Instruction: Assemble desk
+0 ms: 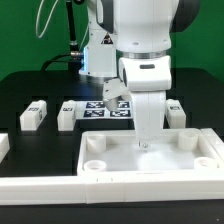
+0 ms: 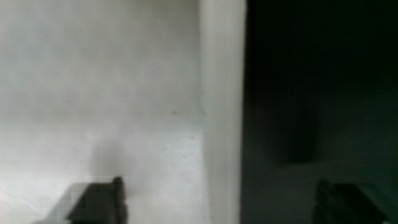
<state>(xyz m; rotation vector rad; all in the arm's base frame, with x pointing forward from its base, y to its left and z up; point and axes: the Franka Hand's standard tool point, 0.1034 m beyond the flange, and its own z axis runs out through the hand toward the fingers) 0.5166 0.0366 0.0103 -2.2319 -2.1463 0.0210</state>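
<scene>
Tabletop (image 1: pixel 120 158) of the desk, smooth white plastic, rectangular and rimmed, lies at six o'clock in my exterior view, with a round socket (image 1: pixel 93 143) in each corner. My gripper (image 1: pixel 143 146) hangs upright over its far rim, tips at or just above the flat surface; I cannot tell whether they touch. On the wrist view its two dark fingers (image 2: pixel 98 203) stand wide apart, gripping nothing, with matte white plastic and a straight pale edge beyond them. Blocky white legs (image 1: pixel 33 116) with black-and-white square tags lie on the black table (image 1: pixel 25 95) around nine o'clock. Another leg (image 1: pixel 177 112) sits at two o'clock, and the marker board (image 1: pixel 100 108) is between them.
</scene>
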